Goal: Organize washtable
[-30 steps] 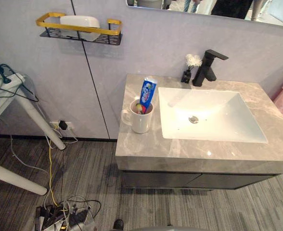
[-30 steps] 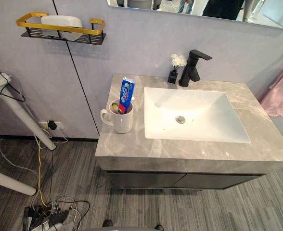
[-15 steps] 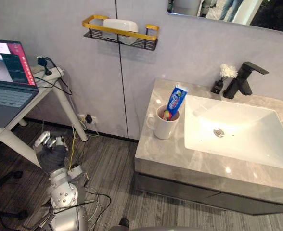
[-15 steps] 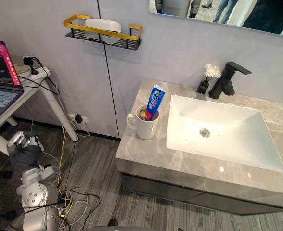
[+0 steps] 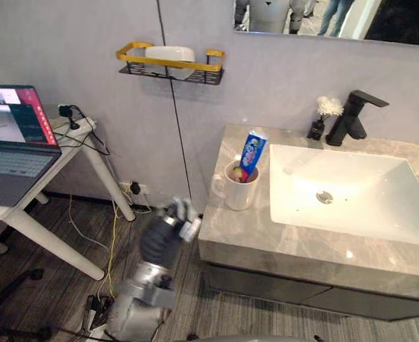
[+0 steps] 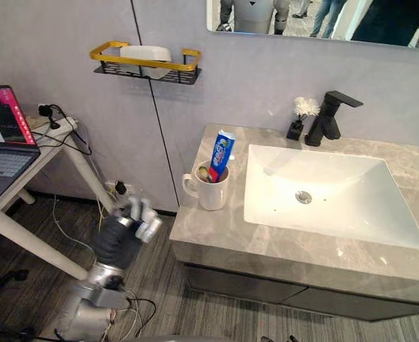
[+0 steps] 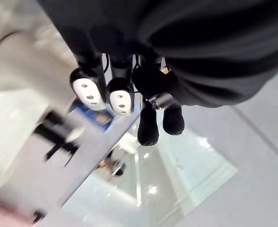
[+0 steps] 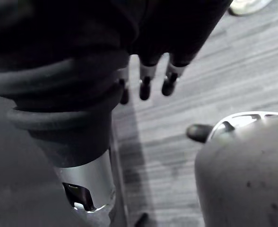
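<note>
Plainly, toothpaste tube [image 5: 251, 152] stands in mug [image 5: 239, 196]; white dish [image 5: 169, 55] in wall rack [image 5: 214, 57].

Bright, even light from above; small glare spots on the glossy grey marble tabletop [image 5: 252, 231] and white rectangular basin [image 5: 366, 206].

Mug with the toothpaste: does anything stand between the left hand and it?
Nothing visible does. The left hand hovers just off the left edge of the washtable; only its bare top lies between the hand and the mug.
</note>
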Controlling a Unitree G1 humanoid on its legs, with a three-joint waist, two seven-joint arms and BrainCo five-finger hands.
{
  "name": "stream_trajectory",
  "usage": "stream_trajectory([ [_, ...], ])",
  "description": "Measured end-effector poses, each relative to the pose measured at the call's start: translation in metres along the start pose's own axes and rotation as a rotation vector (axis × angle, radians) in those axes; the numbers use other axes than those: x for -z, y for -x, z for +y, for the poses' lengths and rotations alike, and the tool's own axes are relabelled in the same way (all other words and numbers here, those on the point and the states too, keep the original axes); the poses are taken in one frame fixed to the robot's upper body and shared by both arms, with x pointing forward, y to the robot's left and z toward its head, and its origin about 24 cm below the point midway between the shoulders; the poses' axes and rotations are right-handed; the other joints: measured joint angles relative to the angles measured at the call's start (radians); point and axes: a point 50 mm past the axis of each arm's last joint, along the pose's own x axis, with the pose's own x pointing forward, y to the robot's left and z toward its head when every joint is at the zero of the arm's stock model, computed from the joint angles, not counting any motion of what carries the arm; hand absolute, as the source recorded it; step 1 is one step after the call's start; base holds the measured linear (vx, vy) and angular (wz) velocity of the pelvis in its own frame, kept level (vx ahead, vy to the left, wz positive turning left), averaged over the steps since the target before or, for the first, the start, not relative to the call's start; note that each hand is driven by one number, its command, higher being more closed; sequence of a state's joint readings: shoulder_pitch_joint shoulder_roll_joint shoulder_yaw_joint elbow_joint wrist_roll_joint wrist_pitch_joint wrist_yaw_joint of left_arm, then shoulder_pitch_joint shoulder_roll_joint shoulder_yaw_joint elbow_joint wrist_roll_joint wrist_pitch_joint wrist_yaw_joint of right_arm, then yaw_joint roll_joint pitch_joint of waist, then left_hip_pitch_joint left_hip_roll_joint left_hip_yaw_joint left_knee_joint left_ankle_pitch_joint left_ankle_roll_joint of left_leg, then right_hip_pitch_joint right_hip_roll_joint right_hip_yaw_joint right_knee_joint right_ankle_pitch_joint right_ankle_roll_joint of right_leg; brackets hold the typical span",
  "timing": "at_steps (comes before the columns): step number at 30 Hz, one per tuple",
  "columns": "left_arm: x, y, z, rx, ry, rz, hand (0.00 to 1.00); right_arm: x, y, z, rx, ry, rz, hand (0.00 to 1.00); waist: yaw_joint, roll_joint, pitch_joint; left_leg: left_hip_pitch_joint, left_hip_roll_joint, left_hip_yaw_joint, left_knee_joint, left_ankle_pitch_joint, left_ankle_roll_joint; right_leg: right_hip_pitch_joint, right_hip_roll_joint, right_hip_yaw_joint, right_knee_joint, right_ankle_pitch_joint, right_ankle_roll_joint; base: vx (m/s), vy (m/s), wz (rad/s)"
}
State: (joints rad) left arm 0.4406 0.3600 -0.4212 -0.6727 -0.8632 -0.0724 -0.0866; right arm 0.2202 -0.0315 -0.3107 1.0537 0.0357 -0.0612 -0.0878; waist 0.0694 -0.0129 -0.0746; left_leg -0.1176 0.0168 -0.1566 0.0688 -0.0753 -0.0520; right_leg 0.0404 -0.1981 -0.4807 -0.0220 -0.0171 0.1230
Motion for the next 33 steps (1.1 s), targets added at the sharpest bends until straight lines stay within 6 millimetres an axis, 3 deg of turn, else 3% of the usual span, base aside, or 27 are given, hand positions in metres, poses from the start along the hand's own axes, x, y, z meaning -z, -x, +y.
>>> stream_trajectory([
  [2, 0.011, 0.003, -0.003, 0.037, 0.044, 0.081, 1.0, 0.001, -0.001, -0.004, 0.004, 0.012, 0.013, 0.0, -0.003, 0.002, -0.006, -0.001, 0.007, 0.016, -0.007, 0.006, -0.001, -0.014, 0.01, 0.019, 0.0, 0.0, 0.0, 0.0, -0.025, -0.33],
  [7, 0.04, -0.004, 0.013, -0.004, 0.022, 0.189, 1.0, 0.007, -0.003, -0.012, 0.007, 0.1, 0.064, 0.0, -0.029, 0.011, -0.01, 0.009, 0.031, 0.034, -0.034, 0.024, -0.018, -0.043, 0.033, 0.048, -0.006, 0.003, -0.005, 0.05, -0.03, -0.18],
  [13, 0.06, -0.025, 0.041, -0.064, -0.214, 0.244, 1.0, 0.002, -0.003, -0.005, -0.025, 0.151, 0.04, 0.0, -0.056, -0.001, -0.002, 0.03, 0.041, 0.082, -0.051, 0.024, -0.018, -0.042, 0.046, 0.088, -0.046, 0.028, -0.022, 0.0, 0.001, -0.24],
  [22, 0.043, -0.046, 0.062, -0.161, -0.487, 0.168, 1.0, -0.004, -0.001, 0.004, -0.07, 0.179, -0.017, 0.0, -0.058, -0.031, 0.033, 0.06, 0.04, 0.119, -0.071, 0.024, -0.017, -0.03, 0.047, 0.123, -0.075, 0.05, -0.023, -0.02, 0.007, -0.12],
  [33, 0.038, -0.062, 0.065, -0.196, -0.515, 0.113, 1.0, -0.015, 0.001, 0.017, -0.113, 0.174, -0.079, 0.0, -0.057, -0.048, 0.048, 0.081, 0.034, 0.128, -0.106, 0.039, -0.011, -0.027, 0.039, 0.123, -0.076, 0.05, -0.022, 0.0, 0.0, 0.0],
])
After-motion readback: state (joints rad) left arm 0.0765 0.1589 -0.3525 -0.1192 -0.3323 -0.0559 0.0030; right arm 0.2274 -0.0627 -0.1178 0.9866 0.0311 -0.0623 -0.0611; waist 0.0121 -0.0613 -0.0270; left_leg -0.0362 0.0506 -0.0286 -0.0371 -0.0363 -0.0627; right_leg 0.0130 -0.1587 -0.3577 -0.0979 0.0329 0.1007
